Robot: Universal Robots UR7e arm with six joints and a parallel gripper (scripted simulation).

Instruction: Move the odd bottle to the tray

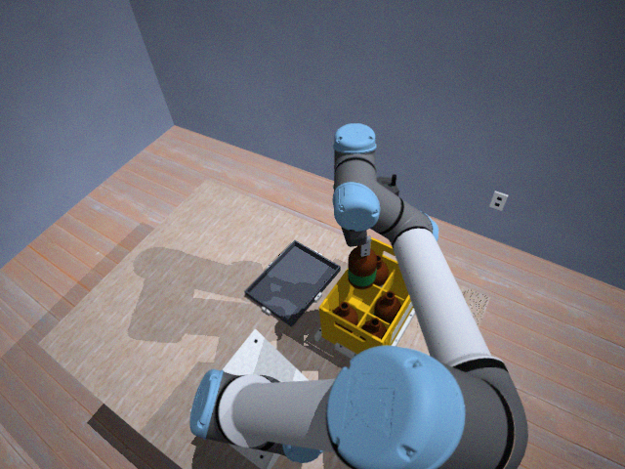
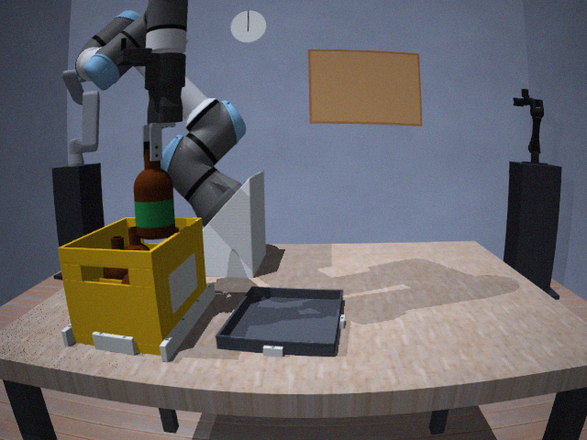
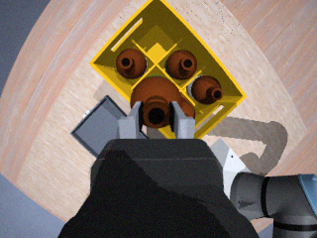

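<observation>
Judging by where things hang, you are roughly halfway: your gripper (image 2: 152,150) is clamped on the neck of the green-banded bottle (image 2: 154,201), which hangs straight below the fingers with its base about level with the yellow crate (image 2: 108,295) rim. Four other bottles (image 3: 181,63) stand in their cells beneath the fingers. What is left is carrying it sideways to the dark tray (image 2: 284,343), beside the crate, and setting it down upright.
</observation>
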